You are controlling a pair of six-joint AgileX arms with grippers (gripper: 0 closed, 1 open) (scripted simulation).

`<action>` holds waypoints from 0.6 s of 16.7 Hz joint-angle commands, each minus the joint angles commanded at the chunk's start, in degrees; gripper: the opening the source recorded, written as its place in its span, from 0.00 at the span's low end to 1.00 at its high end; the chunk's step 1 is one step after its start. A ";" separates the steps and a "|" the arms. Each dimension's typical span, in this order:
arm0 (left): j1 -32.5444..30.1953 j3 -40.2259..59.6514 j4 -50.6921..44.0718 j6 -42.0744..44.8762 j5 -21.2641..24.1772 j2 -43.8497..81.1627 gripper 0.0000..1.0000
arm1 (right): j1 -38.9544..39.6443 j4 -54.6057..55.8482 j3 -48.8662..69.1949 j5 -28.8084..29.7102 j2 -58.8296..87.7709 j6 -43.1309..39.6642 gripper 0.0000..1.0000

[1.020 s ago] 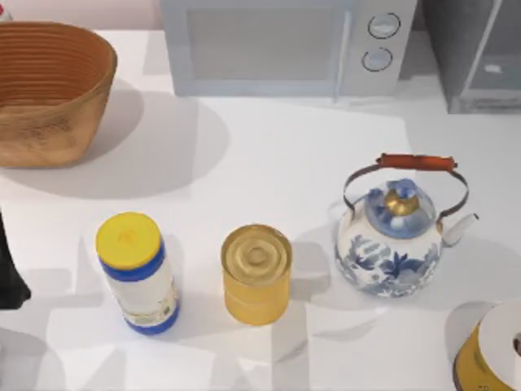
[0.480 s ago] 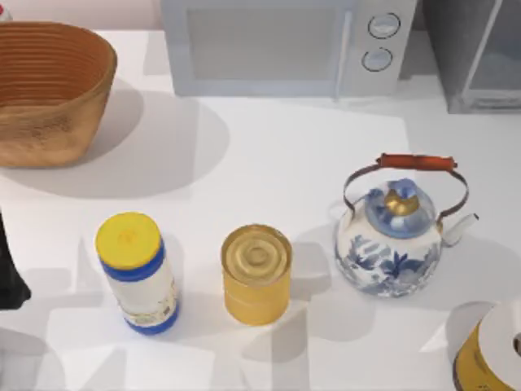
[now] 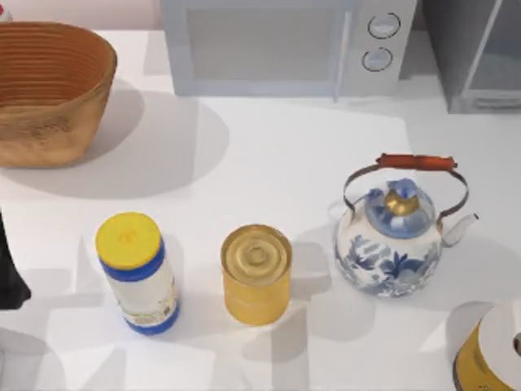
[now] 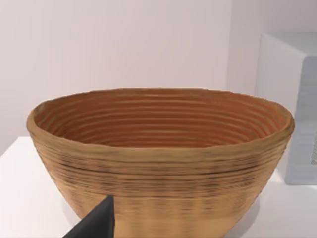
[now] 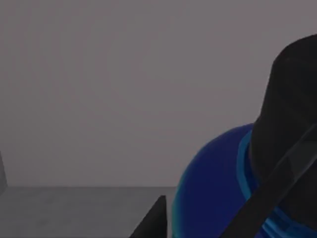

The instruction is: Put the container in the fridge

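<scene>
Standing far right, fridge (image 3: 476, 57); left arm (image 3: 8, 277) well apart, left edge.

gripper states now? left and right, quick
Left gripper: at the table's left edge, facing the basket; cannot be told.
Right gripper: cannot be told.

Back row: basket (image 3: 49, 90) left, microwave (image 3: 285, 45) centre, fridge (image 3: 480, 53) right. Front row, left to right: jar (image 3: 138, 273), can (image 3: 256, 273), kettle (image 3: 399, 236).
</scene>
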 joint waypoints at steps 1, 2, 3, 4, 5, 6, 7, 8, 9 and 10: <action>0.00 0.00 0.00 0.00 0.00 0.00 1.00 | 0.00 0.00 0.00 0.00 0.00 0.00 0.23; 0.00 0.00 0.00 0.00 0.00 0.00 1.00 | 0.00 0.00 0.00 0.00 0.00 0.00 0.31; 0.00 0.00 0.00 0.00 0.00 0.00 1.00 | 0.00 0.00 0.00 0.00 0.00 0.00 0.38; 0.00 0.00 0.00 0.00 0.00 0.00 1.00 | 0.00 0.00 0.00 0.00 0.00 0.00 0.46; 0.00 0.00 0.00 0.00 0.00 0.00 1.00 | 0.00 0.00 0.00 0.00 0.00 0.00 0.53; 0.00 0.00 0.00 0.00 0.00 0.00 1.00 | 0.00 0.00 0.00 0.00 0.00 0.00 0.61; 0.00 0.00 0.00 0.00 0.00 0.00 1.00 | 0.00 0.00 0.00 0.00 0.00 0.00 0.68; 0.00 0.00 0.00 0.00 0.00 0.00 1.00 | 0.00 0.00 0.00 0.00 0.00 0.00 0.76; 0.00 0.00 0.00 0.00 0.00 0.00 1.00 | 0.00 0.00 0.00 0.00 0.00 0.00 0.83; 0.00 0.00 0.00 0.00 0.00 0.00 1.00 | 0.00 0.00 0.00 0.00 0.00 0.00 0.91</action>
